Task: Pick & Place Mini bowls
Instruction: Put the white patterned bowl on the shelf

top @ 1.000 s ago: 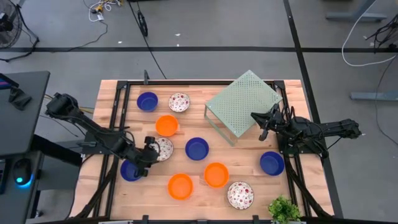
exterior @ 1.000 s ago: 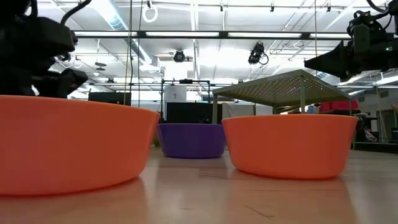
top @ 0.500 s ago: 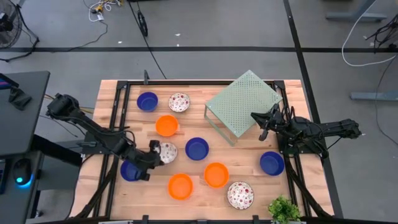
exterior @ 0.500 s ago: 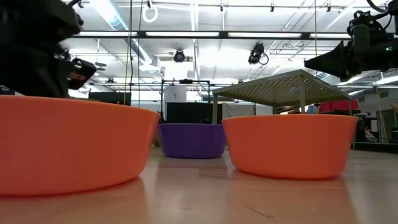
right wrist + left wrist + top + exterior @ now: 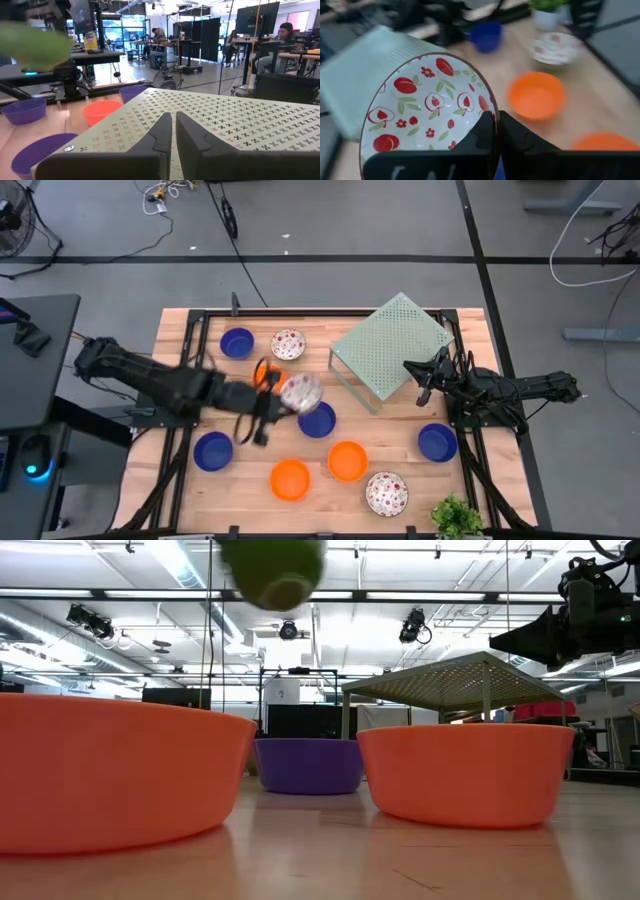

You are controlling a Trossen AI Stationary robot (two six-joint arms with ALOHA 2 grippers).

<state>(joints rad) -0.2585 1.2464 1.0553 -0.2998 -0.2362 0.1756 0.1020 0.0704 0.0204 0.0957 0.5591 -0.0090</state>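
I have the left claw pinching the rim of a speckled bowl, lifted off the desk at frame centre, near the green rack. Placement is, in my judgement, not yet done. The other bowls are spread across the desk: one speckled bowl at upper left, another at lower right. The right claw waits at the rack's edge, fingers pressed together.

speckled bowl lifted, tilted, mid-table | nine other mini bowls upright on table
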